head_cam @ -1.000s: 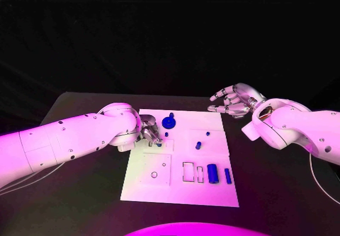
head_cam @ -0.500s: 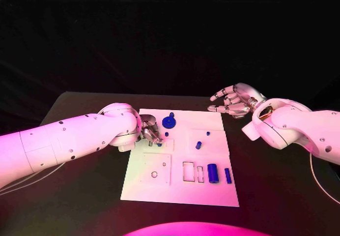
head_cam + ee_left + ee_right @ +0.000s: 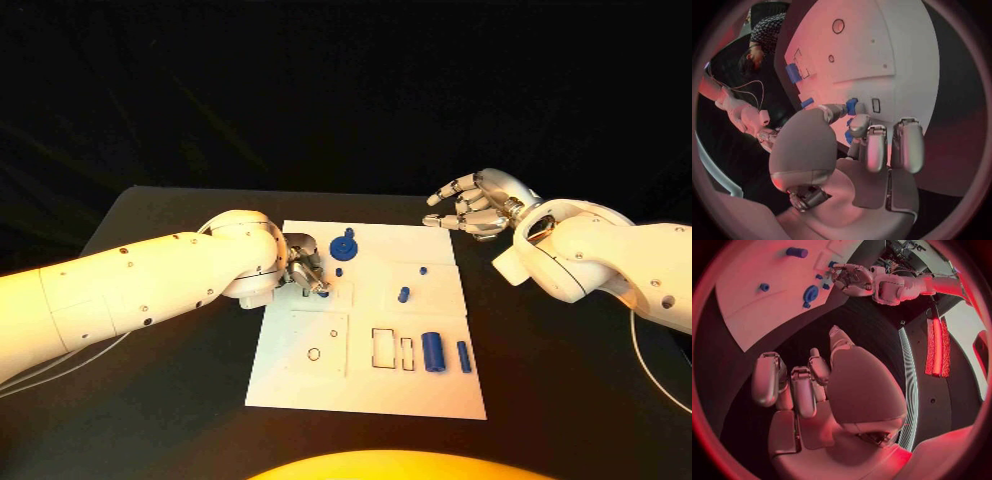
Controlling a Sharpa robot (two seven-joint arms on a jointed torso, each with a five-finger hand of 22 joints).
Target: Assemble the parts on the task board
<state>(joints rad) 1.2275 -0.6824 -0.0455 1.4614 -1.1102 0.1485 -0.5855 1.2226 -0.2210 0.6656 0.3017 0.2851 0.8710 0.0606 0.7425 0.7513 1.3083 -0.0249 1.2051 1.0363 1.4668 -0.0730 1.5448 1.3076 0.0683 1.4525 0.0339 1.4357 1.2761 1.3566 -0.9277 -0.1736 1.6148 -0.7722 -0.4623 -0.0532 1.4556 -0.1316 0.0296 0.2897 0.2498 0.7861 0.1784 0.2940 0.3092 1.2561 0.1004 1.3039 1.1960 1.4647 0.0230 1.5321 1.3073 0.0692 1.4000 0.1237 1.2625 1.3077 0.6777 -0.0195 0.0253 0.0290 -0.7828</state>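
The white task board (image 3: 296, 385) lies mid-table. My left hand (image 3: 302, 268) hovers low over the board's far-left part. In the left wrist view my left hand (image 3: 848, 150) pinches a small blue part (image 3: 852, 106) between thumb and a finger, right beside a small rectangular slot (image 3: 875, 105). My right hand (image 3: 476, 205) hangs off the board's far-right corner, fingers apart, holding nothing. A blue disc with a peg (image 3: 343, 247) stands just past the left hand. A thick blue cylinder (image 3: 433, 352) and a slim blue bar (image 3: 463, 357) lie at the board's right.
Small blue pegs (image 3: 404, 295) stand mid-board. Two open rectangular slots (image 3: 384, 349) lie left of the cylinder, and a ring-shaped hole (image 3: 315, 354) is at the near left. Black table (image 3: 173, 400) surrounds the board. The right wrist view shows the board (image 3: 754, 315) and the left hand (image 3: 856, 279).
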